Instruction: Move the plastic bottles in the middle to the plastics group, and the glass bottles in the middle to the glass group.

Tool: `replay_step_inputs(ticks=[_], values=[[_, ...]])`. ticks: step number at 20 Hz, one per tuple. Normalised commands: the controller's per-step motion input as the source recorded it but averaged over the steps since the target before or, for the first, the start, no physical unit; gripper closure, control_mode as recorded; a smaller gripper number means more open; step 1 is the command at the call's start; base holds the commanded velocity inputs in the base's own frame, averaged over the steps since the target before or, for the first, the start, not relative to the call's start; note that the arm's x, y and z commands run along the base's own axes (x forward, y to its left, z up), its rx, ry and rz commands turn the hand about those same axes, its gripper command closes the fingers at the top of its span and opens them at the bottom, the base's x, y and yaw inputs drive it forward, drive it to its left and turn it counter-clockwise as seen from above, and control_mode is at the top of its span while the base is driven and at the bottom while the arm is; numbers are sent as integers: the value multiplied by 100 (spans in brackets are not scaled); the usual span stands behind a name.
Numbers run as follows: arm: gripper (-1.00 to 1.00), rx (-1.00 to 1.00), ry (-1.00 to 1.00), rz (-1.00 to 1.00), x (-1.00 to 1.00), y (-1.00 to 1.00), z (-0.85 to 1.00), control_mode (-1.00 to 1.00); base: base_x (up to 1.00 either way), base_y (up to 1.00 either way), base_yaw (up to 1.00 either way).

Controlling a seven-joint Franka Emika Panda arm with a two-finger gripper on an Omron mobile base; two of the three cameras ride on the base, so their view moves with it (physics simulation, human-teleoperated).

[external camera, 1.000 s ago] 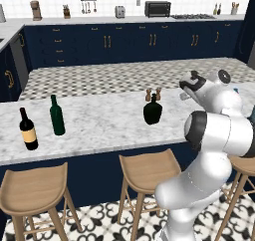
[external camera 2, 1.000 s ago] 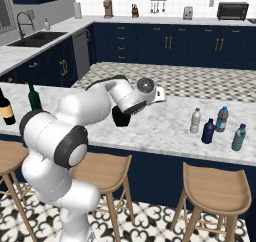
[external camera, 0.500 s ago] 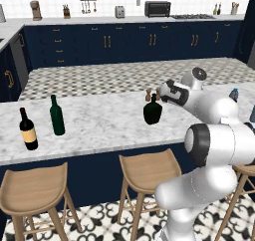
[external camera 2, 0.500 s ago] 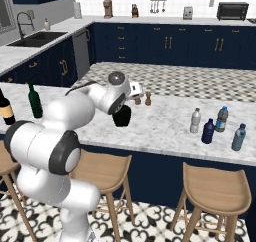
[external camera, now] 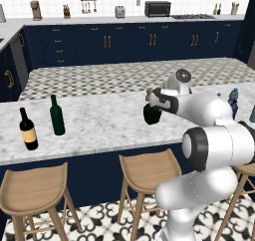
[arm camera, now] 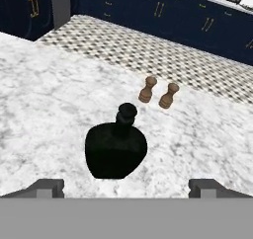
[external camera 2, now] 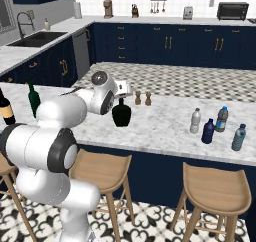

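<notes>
One squat, round-bellied dark bottle (arm camera: 116, 151) stands upright on the marble counter (arm camera: 44, 109), near the middle of the island, directly ahead of my gripper (arm camera: 126, 186); my two fingertips (arm camera: 47, 186) stand wide apart and grasp nothing; in the right base view the same bottle (external camera 2: 121, 113) sits just beside my hand, apart from it. Just behind it stand two small wooden shakers (arm camera: 158, 93), side by side, near but not touching.

Toward my right end of the counter, four small bottles cluster: one clear grey bottle with a white cap (external camera 2: 195, 121), one dark navy bottle (external camera 2: 208, 131), one clear bottle with a blue label and blue cap (external camera 2: 222, 119), and one teal bottle (external camera 2: 239, 137); the navy one stands between the white-capped one and the blue-labelled one; any writing on the blue label is too small to read.

At my left end stand two tall wine bottles, well apart from the squat bottle: one plain dark green wine bottle (external camera: 57, 116) and one black wine bottle with a tan label and red top (external camera: 28, 130); no words on the tan label can be made out.

Three wooden stools (external camera: 149, 168) line the near side of the island.
</notes>
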Motion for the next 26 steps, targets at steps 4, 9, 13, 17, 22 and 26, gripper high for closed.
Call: replay_step_inputs(ticks=[4,9,13,17,22,26], values=[[-100,9,10,-9,13,-1,0,-100,0,0,0],[-100,15,14,0,9,-2,0,-100,0,0,0],[-100,2,11,0,21,0,-11,-100,0,0,0],[-100,0,11,0,33,0,-2,-100,0,0,0],[-100,0,4,0,36,0,-15,-100,0,0,0],[-100,0,0,0,26,0,-28,-100,0,0,0]])
